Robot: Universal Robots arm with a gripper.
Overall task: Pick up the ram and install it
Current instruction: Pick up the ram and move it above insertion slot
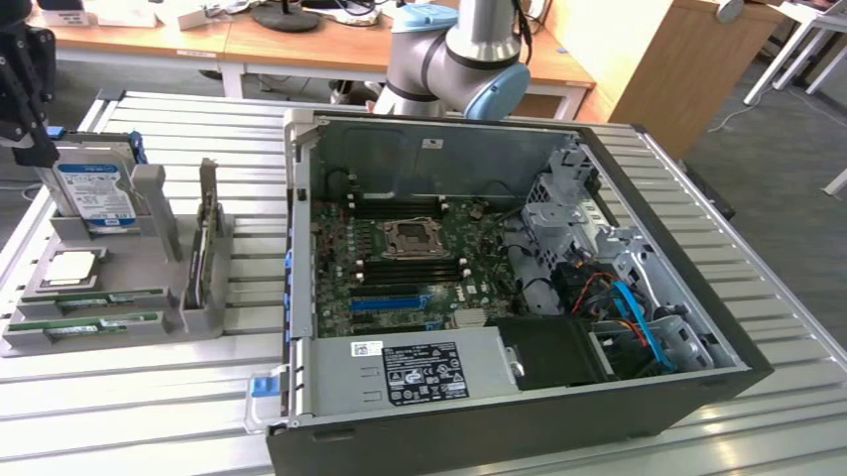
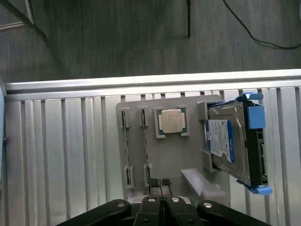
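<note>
1. Ram (image 1: 99,297) sits in the grey holder (image 1: 146,332) on the slatted table (image 1: 173,407), at the exterior view's left of the open computer case (image 1: 530,129). It is a thin green stick resting in a clip track, with a 2nd green stick just beside it.
2. From my wrist I see the ram (image 2: 145,146) edge-on as a narrow line between 2 clips on the holder (image 2: 164,160), near the processor chip (image 2: 170,121) and apart from the upright hard drive (image 2: 225,141).
3. I am the gripper (image 2: 162,184), and my 2 fingers are pressed tip to tip with nothing between them. I hold nothing.
4. In the exterior view the gripper (image 1: 30,139) hangs above the far end of the holder, close to the hard drive (image 1: 95,193) and well apart from the case.
5. As I judge it, the step in hand is the approach for the pick-up: no stick is lifted, and the black memory slots (image 1: 397,260) on the board look unfilled.
6. That pick calls for my jaws to part wide enough for the stick's thin edge, line up along its length, and come down between the clips without knocking the neighbouring stick.
7. My closed tips are still well away from the ram's track.
</note>
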